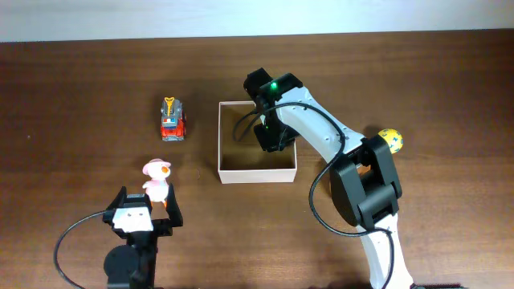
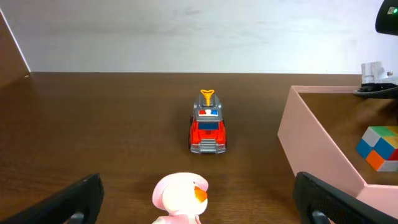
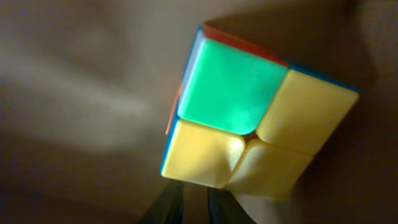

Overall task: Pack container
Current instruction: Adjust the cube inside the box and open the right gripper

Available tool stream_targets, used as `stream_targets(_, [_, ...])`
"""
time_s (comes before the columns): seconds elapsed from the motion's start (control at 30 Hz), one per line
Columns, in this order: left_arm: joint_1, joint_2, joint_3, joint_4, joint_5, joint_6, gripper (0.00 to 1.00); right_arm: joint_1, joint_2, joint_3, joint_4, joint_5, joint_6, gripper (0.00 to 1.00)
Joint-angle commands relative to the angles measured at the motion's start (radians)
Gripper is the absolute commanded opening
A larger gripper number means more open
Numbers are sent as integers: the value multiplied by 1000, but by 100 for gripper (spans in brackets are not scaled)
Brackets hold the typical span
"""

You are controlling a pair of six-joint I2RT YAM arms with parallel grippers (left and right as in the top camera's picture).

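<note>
The container (image 1: 257,173) is a square cream-walled box with a tan floor at mid-table; its wall also shows in the left wrist view (image 2: 317,149). A small multicoloured cube (image 2: 379,146) lies on its floor, filling the right wrist view (image 3: 249,118). My right gripper (image 1: 271,140) reaches down into the container, its fingers (image 3: 196,205) close together just short of the cube, not around it. My left gripper (image 1: 146,207) is open, its fingers (image 2: 199,202) wide on either side of a pink duck toy (image 1: 157,178) (image 2: 180,196) lying on the table.
A red toy fire truck (image 1: 173,119) (image 2: 208,127) stands on the table left of the container, beyond the duck. A yellow ball-like toy (image 1: 390,140) lies to the right, beside the right arm. The table's far edge meets a white wall.
</note>
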Motion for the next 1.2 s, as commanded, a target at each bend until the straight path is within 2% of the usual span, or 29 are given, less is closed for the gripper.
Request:
stream_targets(0.0, [6, -10, -13, 2, 14, 19, 99, -9, 3, -3, 9, 42, -3, 17])
stream_targets(0.7, [6, -10, -13, 3, 14, 19, 99, -53, 2, 17, 56, 26, -3, 18])
stream_targets(1.0, [6, -10, -13, 2, 14, 19, 99, -53, 1, 121, 5, -179, -3, 18])
stream_targets(1.1, [6, -10, -13, 3, 14, 19, 99, -53, 1, 129, -2, -195, -3, 18])
stream_targets(1.17, [6, -10, -13, 2, 14, 19, 99, -53, 1, 129, 8, -195, -16, 27])
